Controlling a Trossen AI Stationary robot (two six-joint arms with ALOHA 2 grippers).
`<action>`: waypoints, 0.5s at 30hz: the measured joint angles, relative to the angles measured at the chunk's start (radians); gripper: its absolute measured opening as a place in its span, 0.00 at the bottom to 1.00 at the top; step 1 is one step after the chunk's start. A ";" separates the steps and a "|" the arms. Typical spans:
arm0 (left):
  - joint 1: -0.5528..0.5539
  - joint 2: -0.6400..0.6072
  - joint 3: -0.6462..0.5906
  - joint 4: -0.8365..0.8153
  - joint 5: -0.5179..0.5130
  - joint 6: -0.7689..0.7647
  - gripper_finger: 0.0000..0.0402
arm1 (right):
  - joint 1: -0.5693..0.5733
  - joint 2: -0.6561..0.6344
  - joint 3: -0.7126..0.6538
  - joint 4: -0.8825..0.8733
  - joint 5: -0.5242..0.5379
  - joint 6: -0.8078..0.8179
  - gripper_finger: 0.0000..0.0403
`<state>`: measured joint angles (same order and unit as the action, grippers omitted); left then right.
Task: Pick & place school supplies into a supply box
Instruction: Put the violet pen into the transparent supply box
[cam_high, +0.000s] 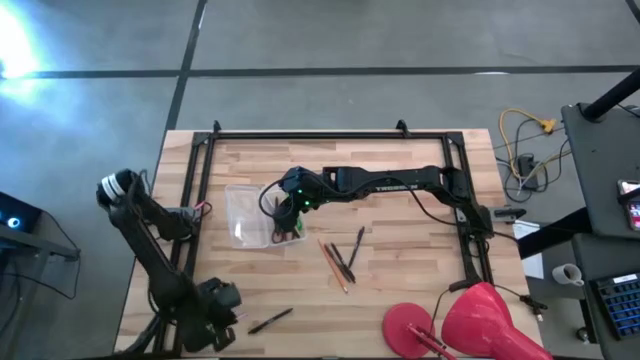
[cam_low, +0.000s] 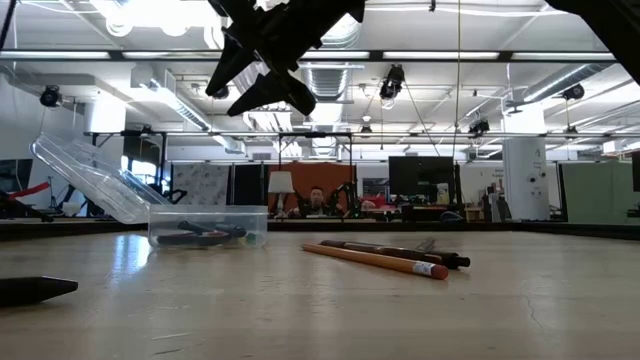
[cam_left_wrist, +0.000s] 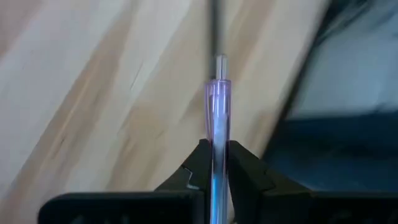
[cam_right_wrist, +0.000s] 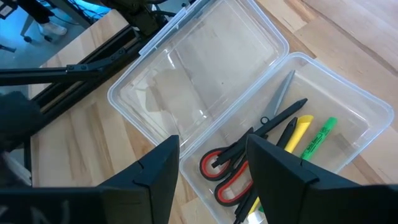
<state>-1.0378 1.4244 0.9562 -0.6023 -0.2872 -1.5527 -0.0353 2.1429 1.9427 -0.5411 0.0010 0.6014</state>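
The clear supply box stands open at the table's middle left, its lid tipped back. Inside lie red-handled scissors, a yellow marker, a green marker and a black pen. My right gripper hangs open above the box, touching nothing. My left gripper, near the front left corner, is shut on a pen with a clear purple barrel and a clear far part. A loose pencil and dark pens lie right of the box. My left gripper pinches the pen's clear purple barrel between its two fingers, one on each side. The pen runs on past the fingertips to a clear, pale end. The pen is clear of the table.
A big red round object sits at the front right corner. A black frame runs along the table's far, left and right sides. An orange pencil lies nearest the front among the loose pens.
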 joint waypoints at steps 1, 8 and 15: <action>0.000 -0.037 0.001 0.003 -0.066 -0.031 0.04 | 0.000 0.000 0.000 0.000 0.000 0.000 0.44; 0.000 -0.329 -0.066 0.001 -0.686 -0.232 0.04 | 0.000 0.000 0.000 0.000 0.000 0.000 0.44; 0.132 -0.535 -0.233 0.050 -0.915 -0.327 0.04 | 0.000 0.000 0.000 0.000 0.000 0.000 0.44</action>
<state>-0.9056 0.8891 0.7237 -0.5526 -1.2022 -1.8795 -0.0353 2.1429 1.9427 -0.5411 0.0010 0.6014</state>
